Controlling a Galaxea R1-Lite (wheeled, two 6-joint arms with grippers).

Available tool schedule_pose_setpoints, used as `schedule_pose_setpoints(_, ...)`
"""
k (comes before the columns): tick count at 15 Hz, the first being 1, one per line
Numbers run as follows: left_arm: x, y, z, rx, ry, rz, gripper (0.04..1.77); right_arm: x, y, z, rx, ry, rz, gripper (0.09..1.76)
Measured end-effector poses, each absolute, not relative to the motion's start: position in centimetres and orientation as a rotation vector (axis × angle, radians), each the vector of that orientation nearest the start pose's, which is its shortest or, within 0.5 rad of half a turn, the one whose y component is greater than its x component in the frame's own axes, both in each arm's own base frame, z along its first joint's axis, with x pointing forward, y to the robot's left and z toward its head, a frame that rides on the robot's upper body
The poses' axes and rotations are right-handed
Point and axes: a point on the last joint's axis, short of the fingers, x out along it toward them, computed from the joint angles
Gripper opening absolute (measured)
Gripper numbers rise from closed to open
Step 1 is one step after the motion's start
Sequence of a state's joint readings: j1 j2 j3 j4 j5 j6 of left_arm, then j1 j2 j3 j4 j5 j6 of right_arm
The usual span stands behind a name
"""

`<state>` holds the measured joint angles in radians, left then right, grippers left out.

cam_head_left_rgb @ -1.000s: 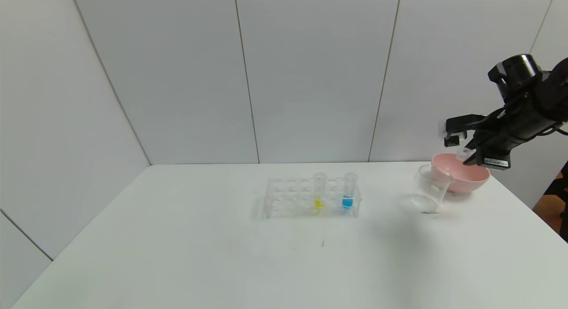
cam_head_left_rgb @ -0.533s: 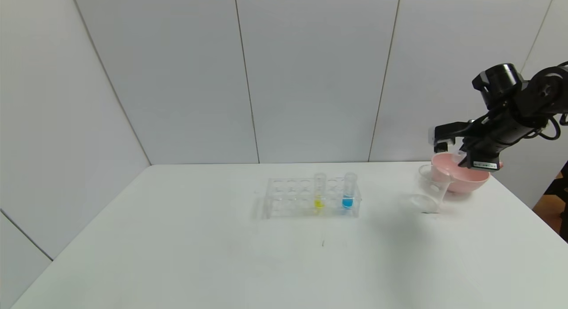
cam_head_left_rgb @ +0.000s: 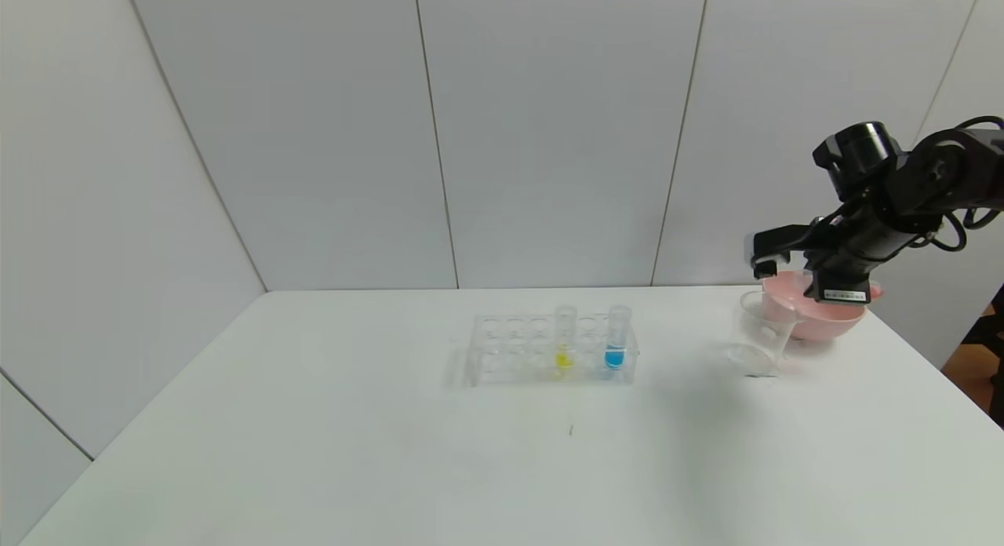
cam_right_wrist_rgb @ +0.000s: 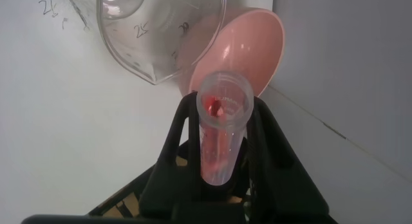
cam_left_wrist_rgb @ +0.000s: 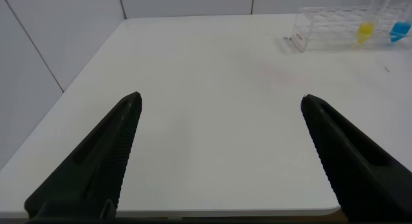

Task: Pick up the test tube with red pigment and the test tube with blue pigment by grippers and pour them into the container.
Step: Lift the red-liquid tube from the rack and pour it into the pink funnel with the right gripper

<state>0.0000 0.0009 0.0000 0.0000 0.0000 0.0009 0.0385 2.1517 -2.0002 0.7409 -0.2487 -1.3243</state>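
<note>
Two tubes stand in the rack point(cam_head_left_rgb: 549, 350), the blue tube point(cam_head_left_rgb: 616, 338) at its right end. Right of the rack, the right tool point(cam_head_left_rgb: 792, 267) grips the red tube point(cam_right_wrist_rgb: 222, 130) above the bowl point(cam_head_left_rgb: 823, 314), beside the beaker point(cam_head_left_rgb: 757, 334). The left tool point(cam_left_wrist_rgb: 219, 153) hangs wide apart over the surface point(cam_head_left_rgb: 392, 452).

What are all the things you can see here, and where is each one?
Table: one, white, under everything.
Tube rack: one, clear with many holes, middle of the table.
Yellow-liquid tube: one, clear, standing in the rack.
Test tube with blue pigment: one, clear, standing in the rack, to the right of the yellow one.
Container: one, clear beaker, on the table right of the rack, in front of the bowl.
Bowl: one, pink, far right of the table.
Test tube with red pigment: one, clear with a red trace inside, held in the right pincer.
Right pincer: black, shut on that tube, above the bowl.
Left pincer: black, open, low over the table's left side, holding nothing.
</note>
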Motion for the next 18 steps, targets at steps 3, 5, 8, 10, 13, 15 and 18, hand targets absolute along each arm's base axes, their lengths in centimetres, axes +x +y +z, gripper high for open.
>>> schedule_pose_setpoints(3, -2.3, 0.0, 7.5, 0.000, 0.001, 0.000, 1.76, 41.6, 1.4, 21.7, -1.377, 0.902, 0.393, 0.49)
schedule_pose_setpoints(5, -2.3, 0.0, 7.5, 0.001, 0.001, 0.000, 1.76, 41.8, 1.5, 21.4, -1.391, 0.911, 0.386, 0.49)
schedule_pose_setpoints(8, -2.3, 0.0, 7.5, 0.001, 0.001, 0.000, 1.76, 42.0, 1.9, 21.1, -1.412, 0.927, 0.379, 0.49)
schedule_pose_setpoints(10, -2.3, 0.0, 7.5, 0.000, 0.001, 0.000, 1.76, 42.0, 2.1, 21.0, -1.423, 0.927, 0.384, 0.49)
schedule_pose_setpoints(13, -2.3, 0.0, 7.5, 0.000, 0.001, 0.000, 1.76, 41.9, 2.9, 21.0, -1.472, 0.947, 0.367, 0.49)
schedule_pose_setpoints(15, -2.3, 0.0, 7.5, 0.000, 0.001, 0.000, 1.76, 41.8, 3.4, 21.1, -1.503, 0.962, 0.348, 0.49)
schedule_pose_setpoints(18, -2.3, 0.0, 7.5, 0.000, 0.001, 0.000, 1.76, 41.8, 3.9, 21.0, -1.514, 0.965, 0.349, 0.49)
